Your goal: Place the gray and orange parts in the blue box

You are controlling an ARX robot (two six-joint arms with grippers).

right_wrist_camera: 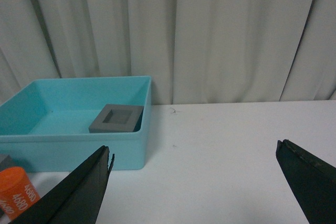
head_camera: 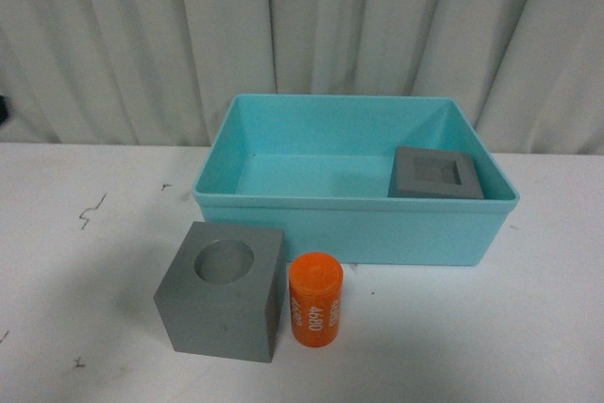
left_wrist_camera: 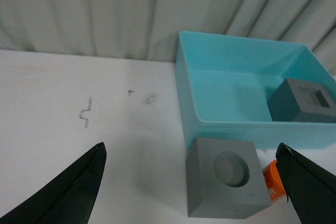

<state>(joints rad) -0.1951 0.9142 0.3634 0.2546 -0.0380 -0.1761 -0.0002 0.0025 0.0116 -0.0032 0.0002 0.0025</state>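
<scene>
Front view: square-recess gray cube already inside blue box, right side; round-recess gray cube and orange cylinder side by side on desk just nearer, awaiting pickup, hence left gripper and right gripper spread wide, empty.

The wall of the box hides the lower part of the cube inside; the right wrist view crops the orange cylinder.
</scene>
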